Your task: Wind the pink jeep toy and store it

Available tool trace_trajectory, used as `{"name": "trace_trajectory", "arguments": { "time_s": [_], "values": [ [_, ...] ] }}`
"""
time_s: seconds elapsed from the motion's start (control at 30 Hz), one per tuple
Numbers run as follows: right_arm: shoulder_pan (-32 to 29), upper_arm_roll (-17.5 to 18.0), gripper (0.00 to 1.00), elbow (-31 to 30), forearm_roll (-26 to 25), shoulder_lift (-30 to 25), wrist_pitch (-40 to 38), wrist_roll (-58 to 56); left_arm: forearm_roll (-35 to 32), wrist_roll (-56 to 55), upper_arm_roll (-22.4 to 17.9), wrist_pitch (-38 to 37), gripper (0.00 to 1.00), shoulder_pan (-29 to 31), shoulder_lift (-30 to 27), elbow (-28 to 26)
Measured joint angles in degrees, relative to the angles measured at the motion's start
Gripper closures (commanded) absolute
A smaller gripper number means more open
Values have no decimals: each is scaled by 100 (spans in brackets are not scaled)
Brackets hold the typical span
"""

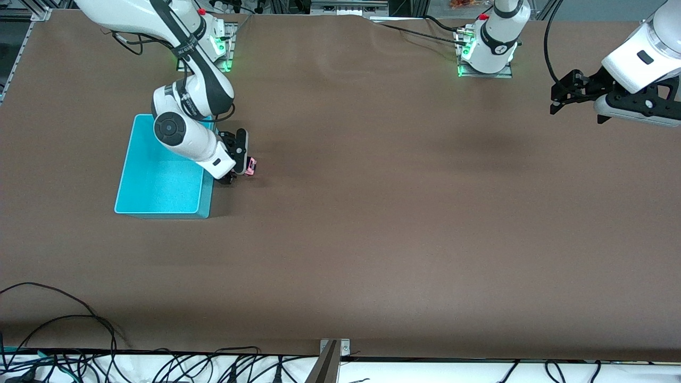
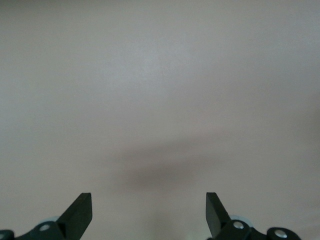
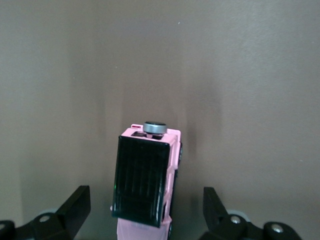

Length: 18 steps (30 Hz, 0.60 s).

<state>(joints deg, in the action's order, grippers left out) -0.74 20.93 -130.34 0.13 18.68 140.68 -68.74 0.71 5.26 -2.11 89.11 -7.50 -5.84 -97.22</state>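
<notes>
Right gripper [image 3: 145, 210] stood open around the small pale-pink, black-roofed jeep toy [image 3: 146, 177], beside the turquoise plastic bin [image 1: 159, 170]. Off-centre closing could have skidded it away. Left gripper [image 2: 149, 212] waited open.

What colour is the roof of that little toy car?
Black, on a pale pink body; the jeep shows best in the right wrist view.
</notes>
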Motion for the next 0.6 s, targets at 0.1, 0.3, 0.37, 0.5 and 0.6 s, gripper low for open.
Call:
{"name": "trace_trajectory", "arguments": {
  "time_s": [0.1,0.3,0.37,0.5,0.6],
  "values": [
    [18,0,0,-108,-2,0,155,-1,0,-2,43,-143,0,141,15,51],
    [24,0,43,-168,-119,-2,213,-24,0,-1,260,-240,0,438,63,131],
    [24,0,64,-168,-281,-2,214,-29,0,-1,289,-244,0,452,77,139],
    [24,0,73,-174,-596,-2,214,-29,0,-1,307,-246,0,454,112,142],
    [24,0,74,-174,-665,-9,218,-28,0,-1,308,-246,0,455,129,143]
  ]
}}
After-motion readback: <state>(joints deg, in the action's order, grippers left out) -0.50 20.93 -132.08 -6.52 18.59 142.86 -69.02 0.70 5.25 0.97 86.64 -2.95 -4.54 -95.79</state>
